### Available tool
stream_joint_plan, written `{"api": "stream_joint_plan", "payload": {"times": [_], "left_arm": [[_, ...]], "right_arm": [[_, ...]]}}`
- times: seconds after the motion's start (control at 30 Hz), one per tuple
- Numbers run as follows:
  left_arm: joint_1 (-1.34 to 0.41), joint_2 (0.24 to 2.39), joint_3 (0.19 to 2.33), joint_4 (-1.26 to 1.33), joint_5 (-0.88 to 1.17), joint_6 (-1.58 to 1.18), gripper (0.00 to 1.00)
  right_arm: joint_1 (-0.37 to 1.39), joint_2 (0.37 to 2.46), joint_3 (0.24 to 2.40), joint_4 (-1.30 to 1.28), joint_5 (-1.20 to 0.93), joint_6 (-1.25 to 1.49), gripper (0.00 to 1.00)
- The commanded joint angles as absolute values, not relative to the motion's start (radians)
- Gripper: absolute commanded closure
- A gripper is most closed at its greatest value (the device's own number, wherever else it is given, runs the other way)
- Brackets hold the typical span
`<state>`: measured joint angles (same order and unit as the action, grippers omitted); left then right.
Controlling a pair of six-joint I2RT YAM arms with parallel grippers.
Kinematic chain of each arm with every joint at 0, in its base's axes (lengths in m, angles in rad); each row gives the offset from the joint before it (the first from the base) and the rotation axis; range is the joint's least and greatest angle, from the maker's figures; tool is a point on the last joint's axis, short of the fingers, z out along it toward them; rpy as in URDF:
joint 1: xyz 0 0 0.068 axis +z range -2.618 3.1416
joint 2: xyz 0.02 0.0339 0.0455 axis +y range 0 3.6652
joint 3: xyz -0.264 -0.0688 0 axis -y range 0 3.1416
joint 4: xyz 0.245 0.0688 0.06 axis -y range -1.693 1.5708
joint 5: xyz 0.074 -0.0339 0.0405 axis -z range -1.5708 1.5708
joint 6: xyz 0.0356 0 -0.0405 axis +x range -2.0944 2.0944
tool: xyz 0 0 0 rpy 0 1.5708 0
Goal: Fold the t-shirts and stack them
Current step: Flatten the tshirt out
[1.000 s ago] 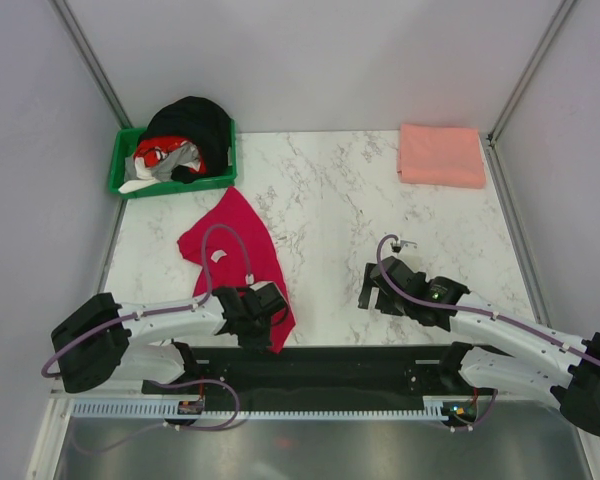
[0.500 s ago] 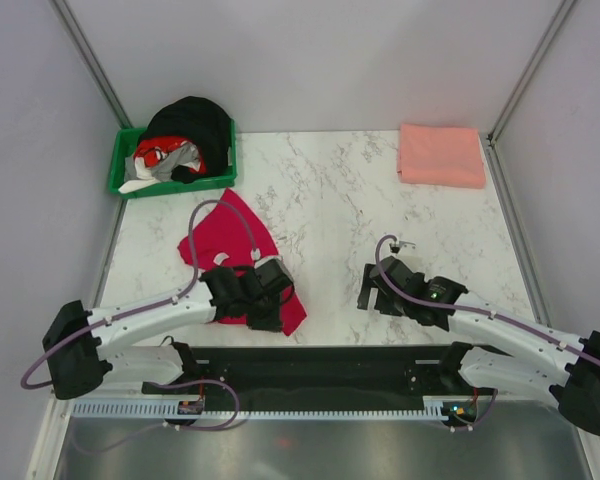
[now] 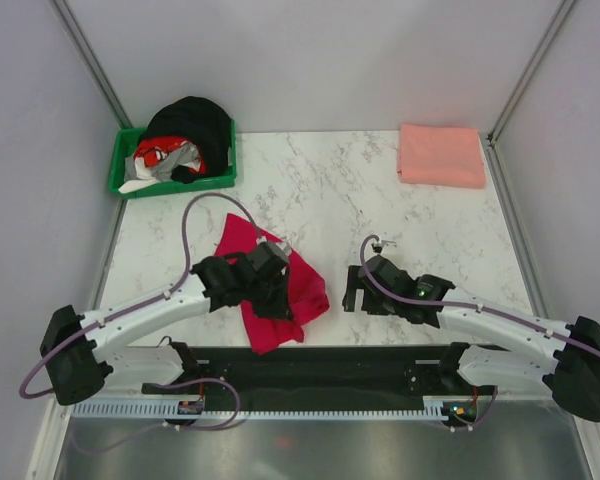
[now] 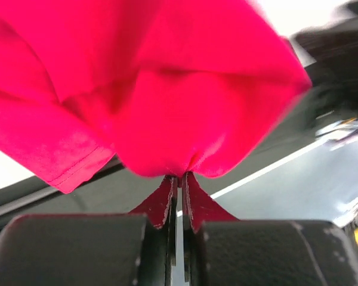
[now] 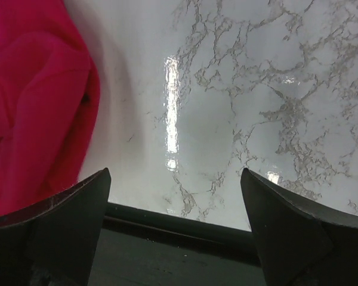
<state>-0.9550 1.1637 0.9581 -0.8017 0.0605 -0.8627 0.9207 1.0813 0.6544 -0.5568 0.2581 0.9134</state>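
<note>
The crimson red t-shirt (image 3: 290, 290) is bunched near the table's front, left of centre. My left gripper (image 3: 270, 285) is shut on its cloth and holds it lifted; in the left wrist view the red cloth (image 4: 167, 89) hangs from the closed gripper (image 4: 179, 182). My right gripper (image 3: 352, 290) is open and empty just right of the shirt, low over the marble; the shirt's edge (image 5: 36, 119) shows at the left of the right wrist view, with the gripper (image 5: 176, 196) clear of it. The salmon pink t-shirt (image 3: 441, 155) lies folded at the back right.
A green bin (image 3: 125, 170) of dark and mixed clothes stands at the back left corner. The marble table (image 3: 380, 210) is bounded by white walls left and right. The black base rail (image 3: 320, 365) runs along the near edge.
My left gripper has carried the red shirt right and slightly back, bunching it toward the centre. My right gripper has shifted a little left toward the shirt.
</note>
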Motion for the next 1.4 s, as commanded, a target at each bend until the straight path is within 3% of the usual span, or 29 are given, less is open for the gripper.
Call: {"api": "stream_joint_plan", "payload": {"times": [0.0,0.2,0.33,0.5,0.73,1.37], "left_arm": [[-0.953,1.166,0.790,-0.531,0.270,-0.922,0.92],[-0.950,1.290,0.764,-0.454,0.262,-0.899,0.87],[-0.950,1.311,0.778,-0.420,0.287,-0.893,0.71],[-0.948,1.307,0.776,-0.405,0.291,-0.903,0.76],[-0.942,1.299,0.798,-0.408,0.301,-0.899,0.50],[-0.838,1.333,0.931,-0.479,0.313,-0.799,0.50]], "right_arm": [[0.923,1.049,0.644,-0.526,0.236,0.923,0.02],[0.922,1.028,0.634,-0.538,0.248,0.927,0.02],[0.922,1.026,0.627,-0.540,0.247,0.930,0.02],[0.922,1.035,0.617,-0.532,0.241,0.933,0.02],[0.923,1.040,0.582,-0.474,0.195,0.943,0.02],[0.927,1.048,0.555,-0.413,0.166,0.946,0.02]]}}
